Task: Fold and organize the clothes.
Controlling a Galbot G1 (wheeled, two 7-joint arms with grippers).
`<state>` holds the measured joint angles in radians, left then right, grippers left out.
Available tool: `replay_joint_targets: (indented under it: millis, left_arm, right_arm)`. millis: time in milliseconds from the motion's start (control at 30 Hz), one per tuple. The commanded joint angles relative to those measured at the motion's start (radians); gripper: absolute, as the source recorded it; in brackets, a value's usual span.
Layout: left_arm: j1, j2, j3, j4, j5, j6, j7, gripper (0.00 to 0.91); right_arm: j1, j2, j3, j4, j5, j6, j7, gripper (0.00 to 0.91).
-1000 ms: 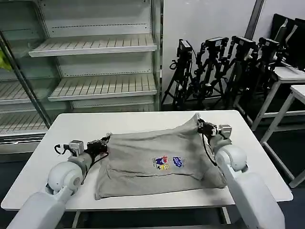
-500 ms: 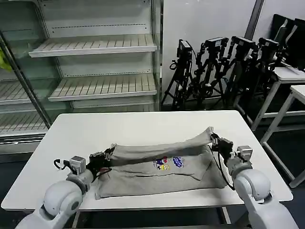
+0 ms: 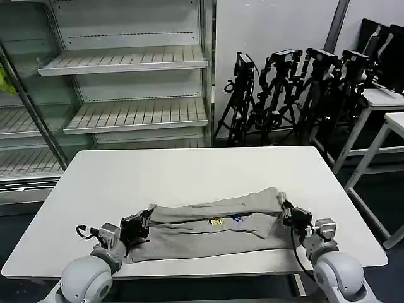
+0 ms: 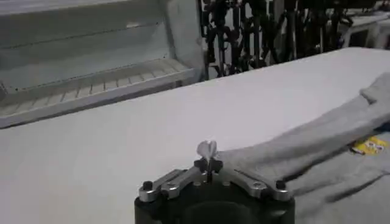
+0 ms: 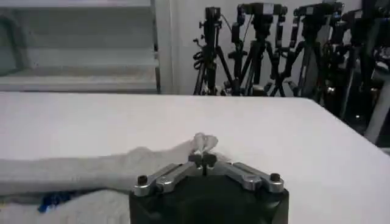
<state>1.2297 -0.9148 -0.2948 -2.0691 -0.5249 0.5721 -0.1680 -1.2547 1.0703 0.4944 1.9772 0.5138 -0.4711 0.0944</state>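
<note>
The light grey shirt [image 3: 208,226] lies folded over on itself near the front edge of the white table [image 3: 177,170], its small chest print partly covered by the upper layer. My left gripper [image 3: 146,214] is shut on the shirt's folded edge at its left end, with a pinch of fabric [image 4: 207,149] sticking out between the fingers. At the right end, my right gripper [image 3: 282,207] is shut on the same edge, a tuft of cloth [image 5: 204,143] showing past its tips. The upper edge stretches between both grippers, low over the lower layer.
The table's far half is bare. Behind it stand empty refrigerated shelves [image 3: 120,82] on the left and a row of black tripods [image 3: 297,88] on the right. Another white table [image 3: 388,120] is off to the far right.
Both grippers have drawn the shirt's far edge toward the table's front, lowering it. The raised fold now lies nearly flat over the lower layer, hiding most of the print.
</note>
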Motion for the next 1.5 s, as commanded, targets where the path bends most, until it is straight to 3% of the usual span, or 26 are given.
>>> replay_joint_targets:
  millis: [33,267,633,933,1067,1100,1133,1200,1333,1500]
  left_arm:
    - [0.035,-0.017,-0.002,0.008,0.078,0.004,0.013,0.907]
    - [0.079,-0.077,-0.065,-0.039,0.073,0.001,-0.017,0.907]
    - [0.229,-0.329,-0.217,-0.099,-0.119,-0.038,-0.150,0.907]
    - [0.218,-0.387,-0.184,-0.054,-0.233,-0.016,-0.183,0.907]
    - [0.196,-0.404,-0.179,-0.034,-0.286,-0.012,-0.197,0.605]
    - [0.191,-0.407,-0.179,-0.033,-0.322,-0.009,-0.204,0.605]
    - [0.188,-0.408,-0.181,-0.033,-0.345,-0.007,-0.206,0.413]
    - [0.183,-0.410,-0.181,-0.028,-0.353,-0.009,-0.207,0.302]
    - [0.171,-0.411,-0.182,-0.012,-0.367,-0.015,-0.210,0.171]
    - [0.168,-0.413,-0.187,-0.013,-0.390,-0.021,-0.209,0.081]
  right_arm:
    - [-0.071,0.011,0.010,0.049,-0.031,-0.030,0.005,0.907]
    - [-0.155,0.015,0.072,0.179,-0.031,0.006,0.026,0.907]
    - [-0.313,0.056,0.119,0.298,-0.069,0.030,0.035,0.907]
    - [-0.339,0.080,0.108,0.303,-0.096,0.036,0.039,0.907]
    - [-0.355,0.085,0.111,0.311,-0.101,0.040,0.040,0.907]
    - [-0.362,0.086,0.114,0.314,-0.101,0.042,0.040,0.907]
    - [-0.366,0.087,0.116,0.317,-0.102,0.042,0.040,0.907]
    - [-0.372,0.088,0.119,0.321,-0.101,0.044,0.041,0.907]
    - [-0.382,0.092,0.121,0.328,-0.101,0.045,0.043,0.907]
    - [-0.388,0.097,0.121,0.336,-0.101,0.045,0.047,0.907]
